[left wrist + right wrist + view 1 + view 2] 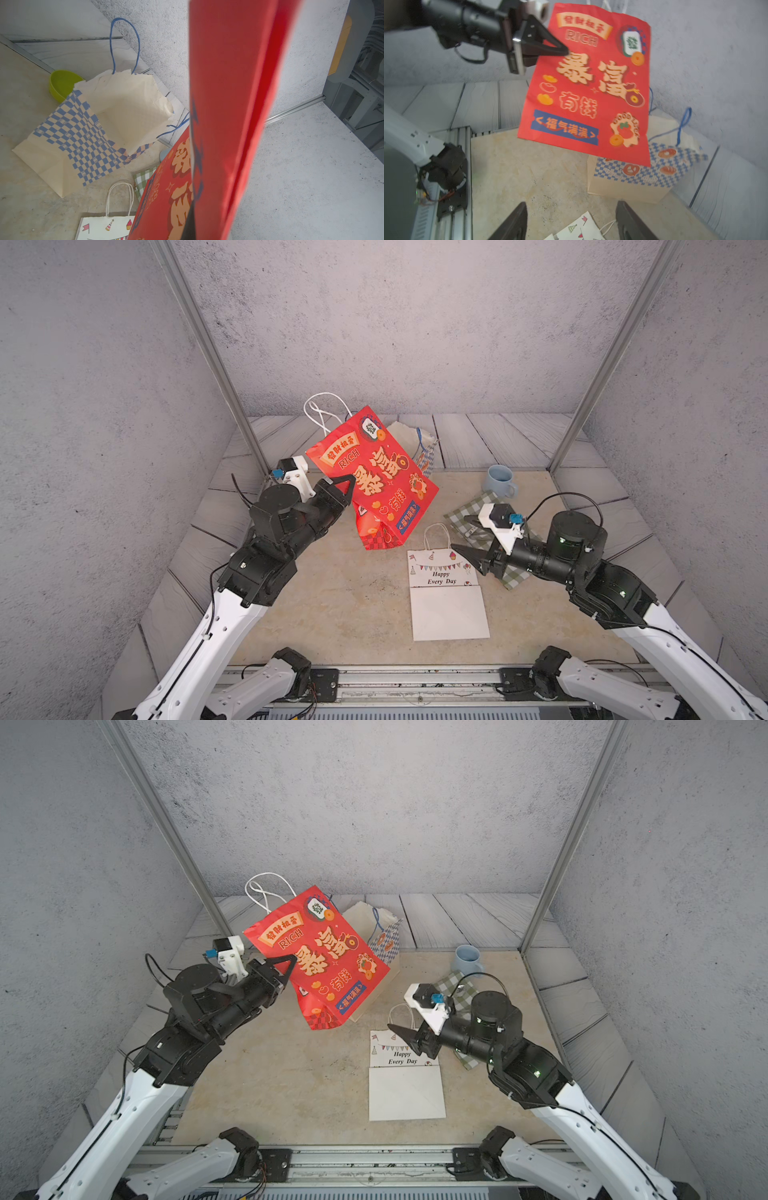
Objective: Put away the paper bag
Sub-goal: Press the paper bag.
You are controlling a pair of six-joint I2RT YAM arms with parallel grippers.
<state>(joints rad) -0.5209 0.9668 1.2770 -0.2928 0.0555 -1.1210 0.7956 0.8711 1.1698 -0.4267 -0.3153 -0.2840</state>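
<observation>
A red paper bag [374, 477] [320, 957] with orange lettering hangs tilted above the table, white handles up. My left gripper [352, 481] [294, 959] [566, 51] is shut on its side edge; the left wrist view shows the bag [228, 104] edge-on. An open blue-checkered paper bag [419, 443] [93, 128] [643, 176] stands behind it. A white "Happy Every Day" bag [446, 601] [405, 1085] [577, 228] lies flat on the table. Over that bag's handle end, my right gripper [467, 558] [401, 1036] [571, 207] is open and holds nothing.
A light blue mug [500, 481] stands at the back right, beside a green-checked cloth [473, 510] under the right arm. A green bowl [62, 83] sits behind the checkered bag. Metal frame posts [249, 435] rise at both back corners.
</observation>
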